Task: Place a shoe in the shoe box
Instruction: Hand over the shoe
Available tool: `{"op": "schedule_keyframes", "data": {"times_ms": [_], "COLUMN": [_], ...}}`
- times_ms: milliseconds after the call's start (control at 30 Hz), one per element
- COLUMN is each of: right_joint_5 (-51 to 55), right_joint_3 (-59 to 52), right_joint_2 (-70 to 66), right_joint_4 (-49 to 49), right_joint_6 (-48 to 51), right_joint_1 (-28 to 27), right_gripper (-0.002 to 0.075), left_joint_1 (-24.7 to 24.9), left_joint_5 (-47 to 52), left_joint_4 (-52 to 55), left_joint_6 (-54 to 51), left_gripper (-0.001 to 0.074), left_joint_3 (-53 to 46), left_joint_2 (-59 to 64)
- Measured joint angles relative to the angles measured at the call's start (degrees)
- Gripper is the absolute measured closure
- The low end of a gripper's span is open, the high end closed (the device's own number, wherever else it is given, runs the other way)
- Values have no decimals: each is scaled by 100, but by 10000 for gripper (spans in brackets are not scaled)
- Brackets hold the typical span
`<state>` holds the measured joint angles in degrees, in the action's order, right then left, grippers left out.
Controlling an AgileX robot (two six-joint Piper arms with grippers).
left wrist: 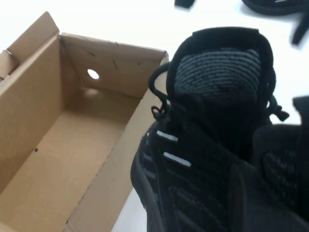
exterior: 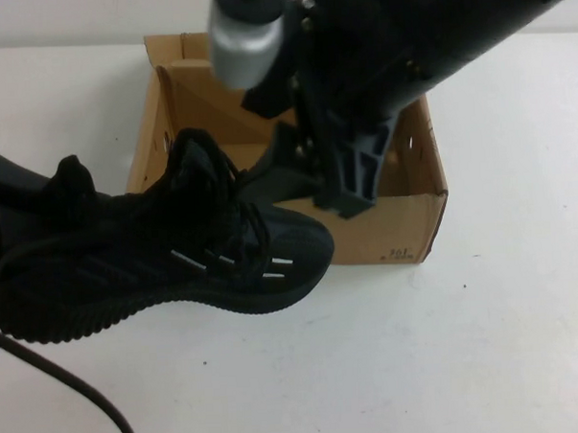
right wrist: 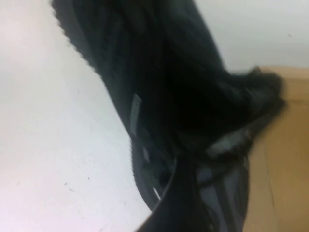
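Note:
The black knit shoe [exterior: 176, 260] is held off the white table, its toe in front of the middle of the near wall of the brown cardboard shoe box [exterior: 405, 226]. My left gripper [exterior: 20, 214] is at the far left, shut on the shoe's heel end. In the left wrist view the shoe [left wrist: 212, 121] fills the right side next to the open, empty box [left wrist: 72, 159], with my left gripper [left wrist: 251, 193] pressed against the knit. My right gripper [exterior: 316, 182] reaches down from the upper right to the shoe's laces and toe. The right wrist view shows my right gripper [right wrist: 193, 203], the shoe [right wrist: 164, 87] and the box wall [right wrist: 285, 159].
A black cable [exterior: 76, 389] hangs above the table at the lower left. The box's back flaps [exterior: 171, 49] stand up. Bare white table [exterior: 419, 345] lies in front of and right of the box. Dark objects [left wrist: 270, 6] lie at the far edge in the left wrist view.

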<state>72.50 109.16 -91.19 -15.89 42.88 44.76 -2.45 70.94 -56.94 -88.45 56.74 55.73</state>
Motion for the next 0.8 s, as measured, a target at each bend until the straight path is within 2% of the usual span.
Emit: {"op": "schedule_keyframes", "data": {"times_ms": [167, 267, 533, 800], "right_joint_5": [-10, -23, -206, -893], "right_joint_3": [-490, -905, -1795, -1857], "right_joint_2": [375, 520, 567, 567], "right_joint_4": [-846, -1332, -1862, -2143], "right_joint_6": [343, 638, 1029, 1303], "right_joint_1": [-697, -899, -991, -991], "right_gripper": [223, 223, 223, 223], "left_joint_1": [0, 0, 0, 0], "left_joint_5": [0, 0, 0, 0], "left_joint_4": [0, -27, -260, -315], "left_joint_6": [0, 57, 292, 490], "left_gripper": [654, 654, 654, 654], "left_joint_3": [10, 10, 10, 10], "left_joint_2": [0, 38, 64, 64]}}
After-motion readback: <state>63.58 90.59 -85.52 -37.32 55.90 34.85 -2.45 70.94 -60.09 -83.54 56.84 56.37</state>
